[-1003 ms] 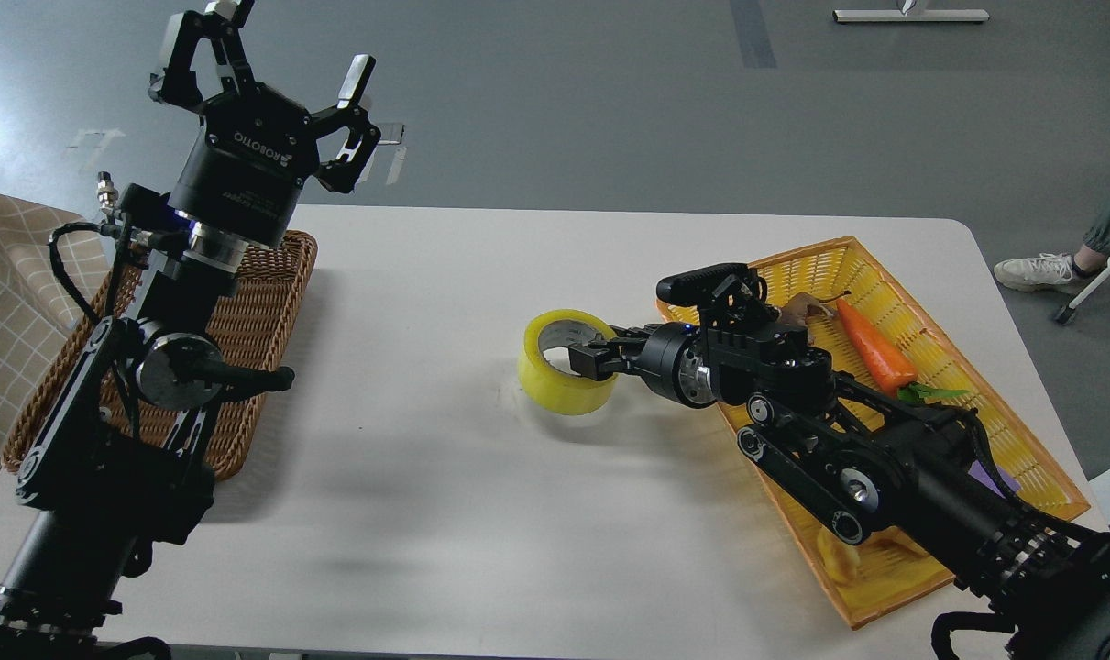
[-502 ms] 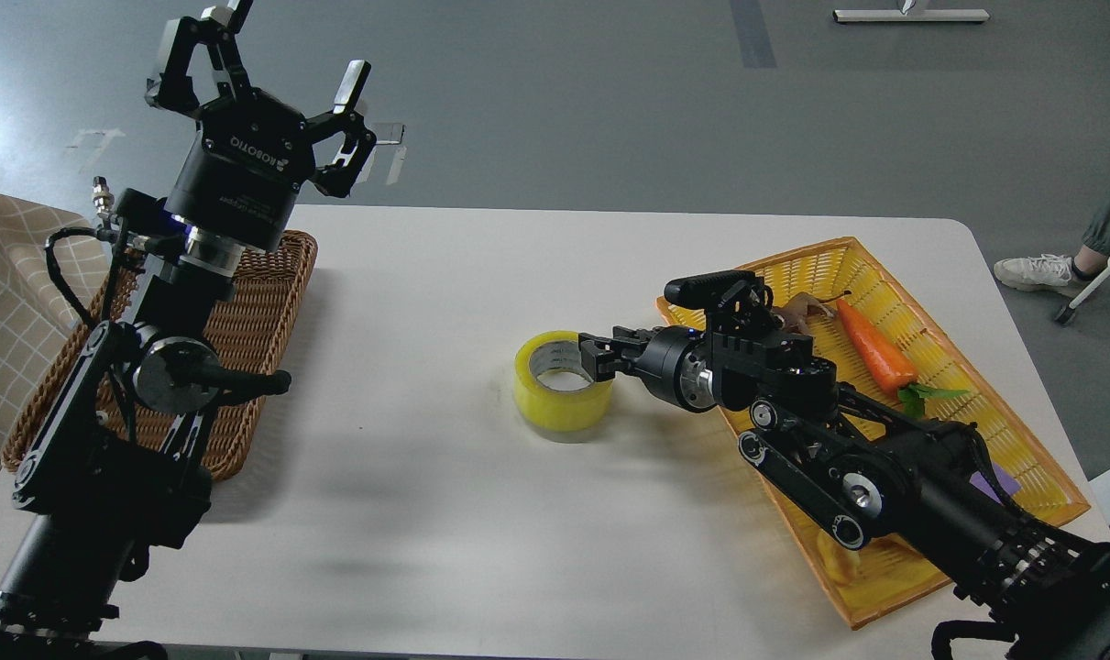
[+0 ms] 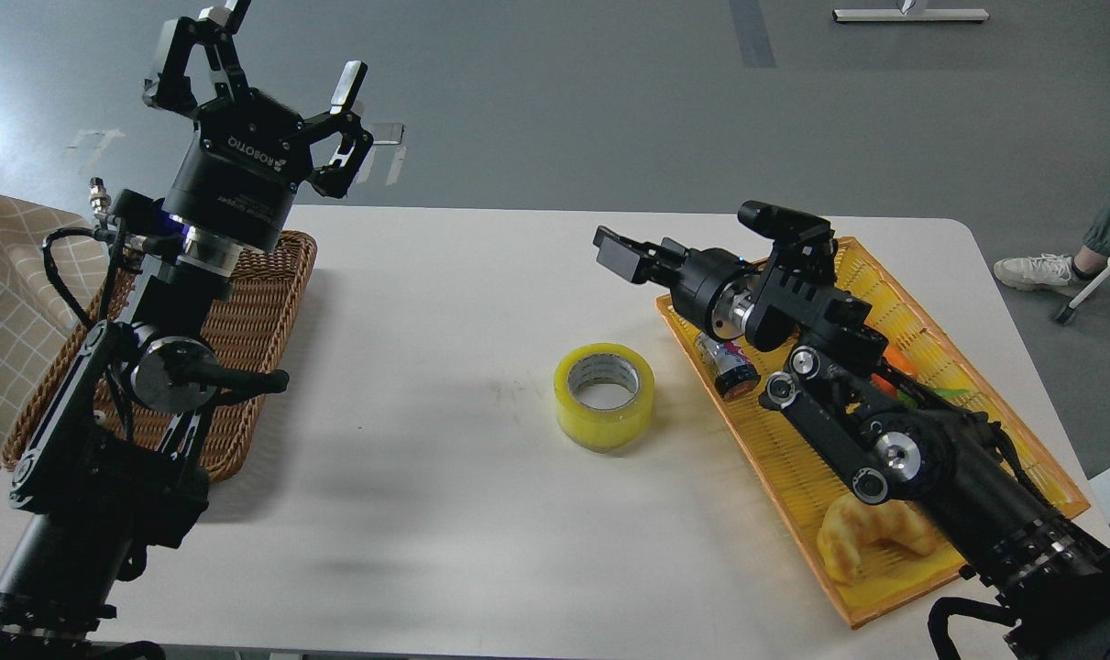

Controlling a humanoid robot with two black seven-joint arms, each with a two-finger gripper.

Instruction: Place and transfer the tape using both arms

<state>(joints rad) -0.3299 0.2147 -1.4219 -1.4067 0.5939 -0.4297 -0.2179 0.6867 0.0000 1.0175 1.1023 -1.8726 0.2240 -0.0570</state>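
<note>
Bright, even overhead light, soft diffuse shadows on the white surface (image 3: 445,513) beneath both arms, faint sheen on the grey floor (image 3: 564,101), sharp focus throughout, little edge distortion

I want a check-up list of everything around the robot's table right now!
Surface: white table, bare middle.
Job's things: tape flat on table, hole up, not held.
Clutter: wicker basket left; yellow tray right with small can, croissant, carrot mostly hidden.
Grippers: left tool raised, open, empty; right tool above table, opening unclear.
Cables: black cable on left arm.
Surroundings: grey floor, someone's shoe.
</note>
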